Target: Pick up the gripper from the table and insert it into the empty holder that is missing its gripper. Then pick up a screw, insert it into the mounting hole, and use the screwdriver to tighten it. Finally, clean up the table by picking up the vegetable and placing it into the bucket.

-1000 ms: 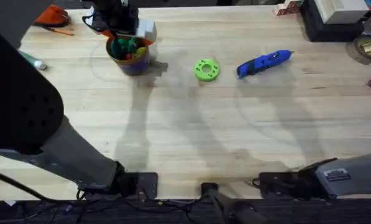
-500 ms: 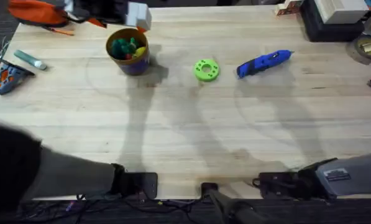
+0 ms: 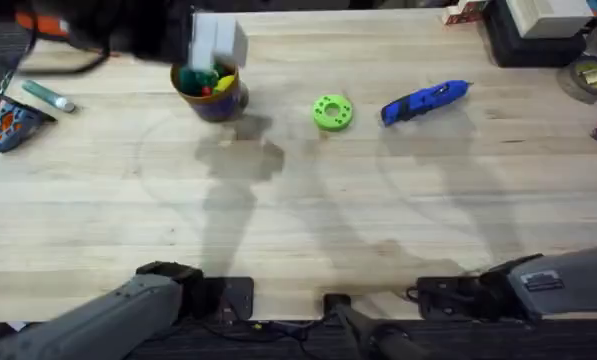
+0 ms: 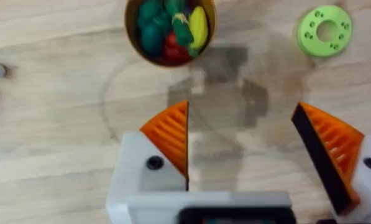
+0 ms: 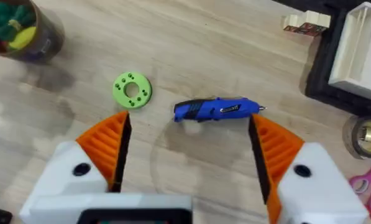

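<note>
Now both grippers are open and empty, the left gripper (image 4: 241,146) and the right gripper (image 5: 188,149). Farther off, the screwdriver (image 3: 425,101) lies beside the disc (image 3: 332,112); probably rigid, light, slippery, best held mid-body. The bucket (image 3: 209,88) holds toys.

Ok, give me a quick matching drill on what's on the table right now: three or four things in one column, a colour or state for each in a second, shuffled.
Things:
1. bucket
2. screwdriver
3. disc with holes
4. left pincer

Colour or state:
A. lime green, flat on the wood between the other two table items
B. open, holding nothing
C. blue, lying on its side
D. yellow rim, toy vegetables inside

Pairs: 1-D, 2-C, 3-A, 4-B
</note>
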Action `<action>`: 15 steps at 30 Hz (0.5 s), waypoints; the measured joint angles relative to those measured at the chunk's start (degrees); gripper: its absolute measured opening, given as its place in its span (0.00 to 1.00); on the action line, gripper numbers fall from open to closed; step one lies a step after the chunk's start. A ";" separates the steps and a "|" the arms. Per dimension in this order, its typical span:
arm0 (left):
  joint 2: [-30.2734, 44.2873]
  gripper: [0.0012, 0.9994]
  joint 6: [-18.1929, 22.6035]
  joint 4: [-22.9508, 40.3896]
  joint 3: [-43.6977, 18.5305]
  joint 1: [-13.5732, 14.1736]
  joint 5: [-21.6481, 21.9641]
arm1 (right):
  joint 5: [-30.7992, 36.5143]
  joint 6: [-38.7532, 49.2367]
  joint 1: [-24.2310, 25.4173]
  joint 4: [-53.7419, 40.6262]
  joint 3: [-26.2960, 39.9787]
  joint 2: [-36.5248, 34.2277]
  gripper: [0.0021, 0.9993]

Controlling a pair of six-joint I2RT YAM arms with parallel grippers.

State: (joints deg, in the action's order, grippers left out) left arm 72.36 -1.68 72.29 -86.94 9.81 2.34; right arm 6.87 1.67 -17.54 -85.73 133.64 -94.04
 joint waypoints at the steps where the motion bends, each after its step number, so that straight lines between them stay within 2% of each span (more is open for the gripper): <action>1: -1.71 0.99 -0.64 -0.08 1.77 0.38 0.12 | 0.00 0.00 0.00 0.00 0.00 0.00 0.99; 9: -16.51 0.99 -5.80 -2.54 17.96 0.93 0.36 | 0.00 0.00 0.00 0.00 0.00 0.00 0.99; 15: -21.10 0.99 -6.61 -2.29 20.68 0.93 0.36 | 0.00 -0.02 0.00 0.00 0.00 0.00 0.99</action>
State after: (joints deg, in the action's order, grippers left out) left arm 51.27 -8.29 70.00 -66.26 10.74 2.70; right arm 6.87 1.65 -17.54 -85.73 133.64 -94.04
